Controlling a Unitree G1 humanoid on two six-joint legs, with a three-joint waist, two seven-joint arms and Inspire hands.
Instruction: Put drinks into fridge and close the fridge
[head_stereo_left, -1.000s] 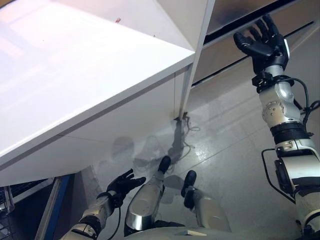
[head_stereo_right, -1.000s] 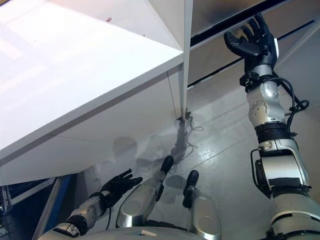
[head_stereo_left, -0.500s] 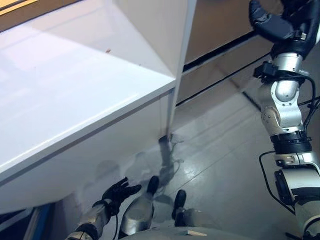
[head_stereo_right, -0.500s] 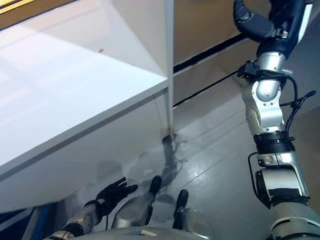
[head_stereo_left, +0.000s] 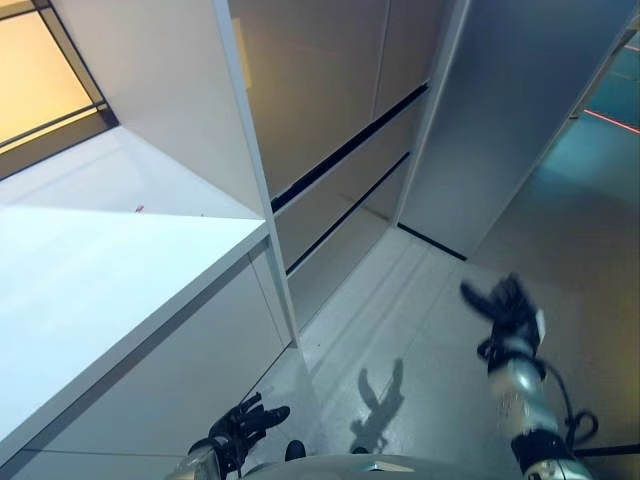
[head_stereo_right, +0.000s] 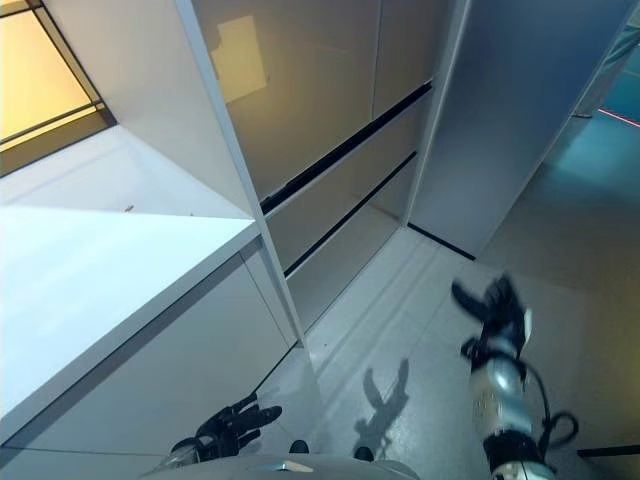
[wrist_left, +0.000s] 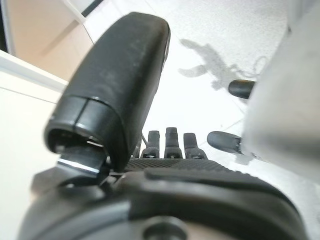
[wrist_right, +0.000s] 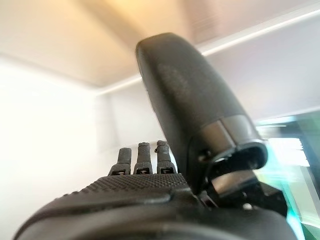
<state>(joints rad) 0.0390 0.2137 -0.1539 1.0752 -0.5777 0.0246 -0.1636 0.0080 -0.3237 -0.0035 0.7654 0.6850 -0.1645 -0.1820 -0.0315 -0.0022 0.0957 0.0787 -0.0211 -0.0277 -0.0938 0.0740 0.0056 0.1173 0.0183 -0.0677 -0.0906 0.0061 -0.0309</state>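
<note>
My right hand (head_stereo_left: 505, 305) hangs open in the air over the grey floor at the lower right, fingers spread and holding nothing; it also shows in the right eye view (head_stereo_right: 495, 305). In the right wrist view its thumb (wrist_right: 195, 100) stands up and its fingers (wrist_right: 142, 157) are straight. My left hand (head_stereo_left: 240, 428) is low at the bottom left beside the white unit, open and empty. In the left wrist view its thumb (wrist_left: 120, 85) and straight fingers (wrist_left: 170, 145) point at the floor.
A large white flat surface (head_stereo_left: 90, 270) fills the left, with a thin white upright panel (head_stereo_left: 255, 180) at its corner. Behind stand brown cabinet fronts (head_stereo_left: 330, 110) with dark horizontal gaps and a tall grey panel (head_stereo_left: 520, 110). The glossy grey floor (head_stereo_left: 400, 330) lies between.
The camera has swung upward, so the whole picture has shifted. My right hand has come down from the brown cabinet front to low over the floor. My left hand stays low.
</note>
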